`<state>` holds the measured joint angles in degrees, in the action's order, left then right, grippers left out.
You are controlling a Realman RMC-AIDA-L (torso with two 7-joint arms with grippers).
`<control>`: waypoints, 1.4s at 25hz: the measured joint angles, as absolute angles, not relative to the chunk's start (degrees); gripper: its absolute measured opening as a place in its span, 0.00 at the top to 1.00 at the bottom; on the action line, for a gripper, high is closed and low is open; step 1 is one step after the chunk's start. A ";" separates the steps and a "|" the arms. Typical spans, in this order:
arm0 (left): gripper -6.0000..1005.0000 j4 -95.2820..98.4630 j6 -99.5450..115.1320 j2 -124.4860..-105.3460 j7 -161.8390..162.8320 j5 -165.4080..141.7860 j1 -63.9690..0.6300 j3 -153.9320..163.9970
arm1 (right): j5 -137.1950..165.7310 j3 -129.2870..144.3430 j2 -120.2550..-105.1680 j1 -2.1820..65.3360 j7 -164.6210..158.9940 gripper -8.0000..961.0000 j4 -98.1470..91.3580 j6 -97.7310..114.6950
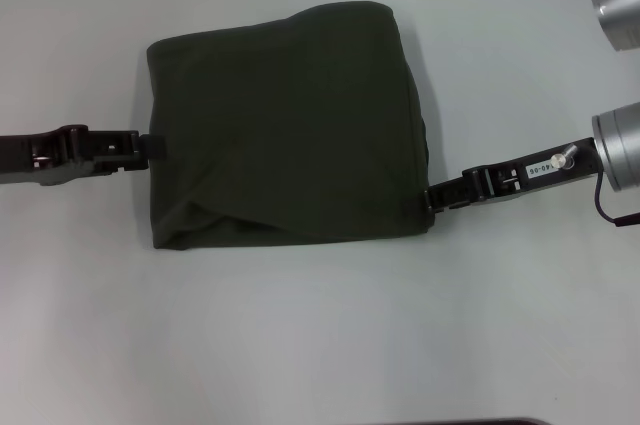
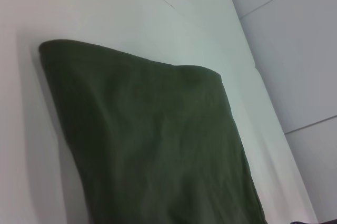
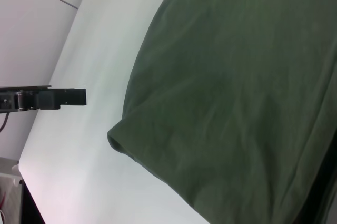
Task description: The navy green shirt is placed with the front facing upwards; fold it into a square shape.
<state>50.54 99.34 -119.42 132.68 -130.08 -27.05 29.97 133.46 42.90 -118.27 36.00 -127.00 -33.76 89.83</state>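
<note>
The dark olive-green cotton shirt (image 1: 285, 130) lies in the middle of the plain white table (image 1: 300, 345), already folded into a compact, roughly square bundle. No lettering or sleeves show; only plain fabric faces up, with a diagonal fold line near the front-left corner. Judged from this, the folding is not yet done; what comes next looks like closing the right gripper on the cloth near the front corner, perhaps squaring the slightly rounded far edge.

The black left gripper (image 1: 146, 148) sits at the middle of the bundle's left edge, hovering above the cloth. The black right gripper (image 1: 432, 199) sits at the right edge near the front corner. Both are partly open; for neither can any hold on the fabric be made out.

View differences: the head view alone gives the full outline and both arms. The left wrist view shows only the shirt's surface and far corners, no fingers. The right wrist view shows the rolled corner of the bundle close up and, farther off, the left gripper (image 3: 68, 97) standing slightly apart from the cloth edge.
</note>
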 joint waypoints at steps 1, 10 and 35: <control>0.51 50.53 99.31 -119.42 132.68 -130.08 -27.05 29.97 | 133.46 42.81 -118.27 36.03 -127.00 0.48 -33.53 89.79; 0.51 50.35 99.22 -119.42 132.59 -130.07 -27.07 29.97 | 133.82 44.53 -118.04 36.21 -127.94 0.50 -33.40 90.18; 0.51 50.63 103.74 -120.22 119.91 -132.79 -25.65 29.48 | 133.60 44.38 -117.67 36.63 -130.95 0.97 -33.45 90.38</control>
